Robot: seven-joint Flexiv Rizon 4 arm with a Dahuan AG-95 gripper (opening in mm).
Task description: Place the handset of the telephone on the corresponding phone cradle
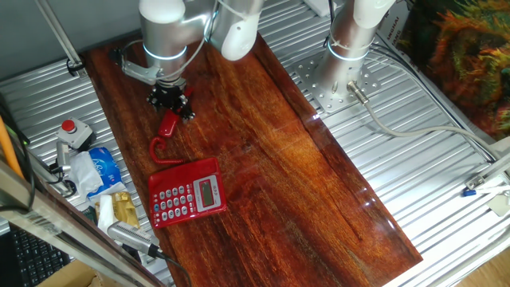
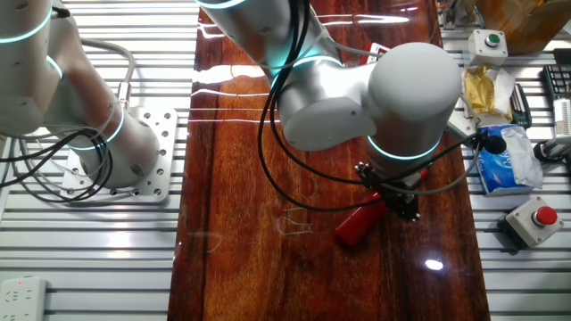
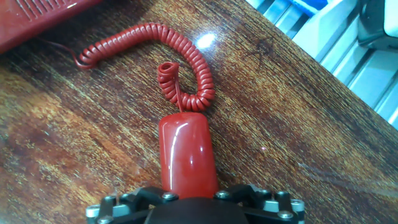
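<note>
The red handset [image 1: 169,123] lies at the far left of the wooden table, its curly cord [image 1: 162,150] running to the red telephone [image 1: 187,193]. The phone cradle [image 1: 184,169] along the base's top edge holds nothing. My gripper [image 1: 171,102] is right over the handset's middle with its jaws open. In the hand view the handset [image 3: 186,155] runs out from between the jaws of my gripper [image 3: 189,198], with the cord [image 3: 186,62] beyond and a corner of the telephone [image 3: 37,18] at top left. In the other fixed view my gripper [image 2: 393,201] is open above the handset [image 2: 359,225] at a tilt.
A grey box with a red button [image 1: 72,131], a blue packet [image 1: 102,167] and a yellow packet [image 1: 119,209] lie on the metal rails left of the table. A second arm's base [image 1: 343,80] stands on a plate at the right.
</note>
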